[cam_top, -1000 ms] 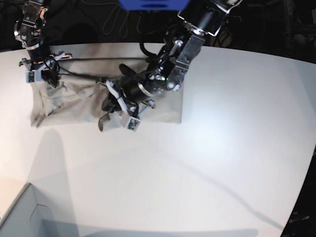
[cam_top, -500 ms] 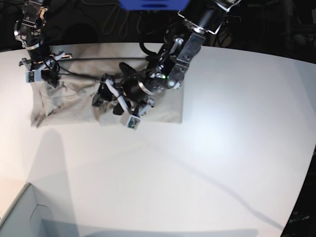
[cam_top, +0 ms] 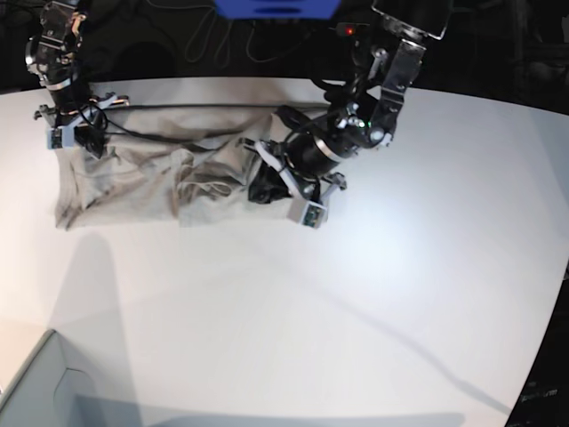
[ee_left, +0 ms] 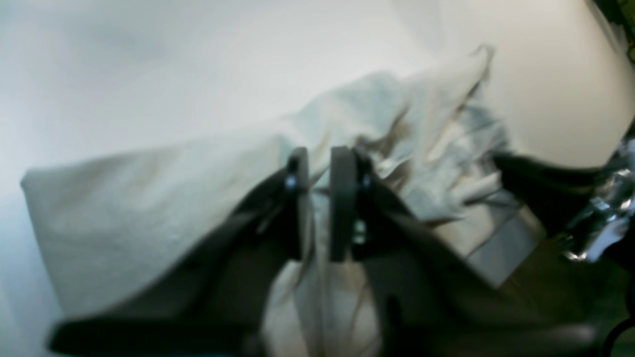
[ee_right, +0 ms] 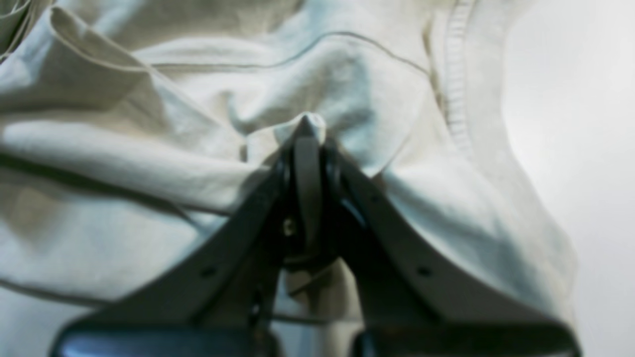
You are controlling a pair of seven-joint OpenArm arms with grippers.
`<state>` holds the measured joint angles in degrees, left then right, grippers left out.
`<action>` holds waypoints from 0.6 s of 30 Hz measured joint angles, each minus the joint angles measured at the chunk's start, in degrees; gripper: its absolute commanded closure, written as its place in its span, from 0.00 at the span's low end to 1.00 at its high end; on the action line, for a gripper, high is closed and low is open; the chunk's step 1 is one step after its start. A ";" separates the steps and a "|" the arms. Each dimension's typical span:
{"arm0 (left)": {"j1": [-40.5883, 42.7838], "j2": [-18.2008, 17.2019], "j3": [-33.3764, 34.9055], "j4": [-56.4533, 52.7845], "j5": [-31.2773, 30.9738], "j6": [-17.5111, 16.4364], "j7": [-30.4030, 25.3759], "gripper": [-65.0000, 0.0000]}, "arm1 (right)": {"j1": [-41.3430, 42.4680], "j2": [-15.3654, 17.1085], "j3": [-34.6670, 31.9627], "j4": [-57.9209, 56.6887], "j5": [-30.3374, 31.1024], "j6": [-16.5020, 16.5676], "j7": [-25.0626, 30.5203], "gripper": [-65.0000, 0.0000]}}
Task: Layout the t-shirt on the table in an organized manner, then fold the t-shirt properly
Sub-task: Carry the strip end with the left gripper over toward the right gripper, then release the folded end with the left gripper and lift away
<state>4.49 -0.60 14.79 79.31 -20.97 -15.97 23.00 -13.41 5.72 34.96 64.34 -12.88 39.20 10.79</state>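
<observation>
Only the right gripper clamped on the t-shirt (cam_top: 142, 182), bunched at the table's (cam_top: 373, 294) far-left: left gripper (ee_left: 318, 198) slightly open above the cloth, right gripper (ee_right: 307, 134) on a fold near the collar.

One t-shirt (cam_top: 133, 173), one table (cam_top: 373, 294), two arms.
One pincer per arm: left pincer (ee_left: 320, 198) and right pincer (ee_right: 307, 148), two in all; one pale box corner (cam_top: 40, 382) at the table's near edge.
</observation>
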 measured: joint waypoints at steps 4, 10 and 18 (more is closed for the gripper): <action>-1.70 0.33 0.79 -6.25 0.02 0.24 0.20 0.99 | 0.04 0.00 0.00 0.00 0.00 -0.02 -0.17 1.00; -6.97 2.34 13.51 -13.09 0.15 0.72 0.11 0.99 | 0.00 0.00 0.00 0.00 0.00 0.00 0.02 1.00; -9.33 2.23 27.61 -11.72 0.00 -0.15 0.39 0.99 | 0.02 0.00 0.00 0.00 0.00 0.00 -0.04 1.00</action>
<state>-4.84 1.63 42.39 67.59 -20.97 -16.12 23.40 -13.39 5.72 34.96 64.34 -12.88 39.20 10.74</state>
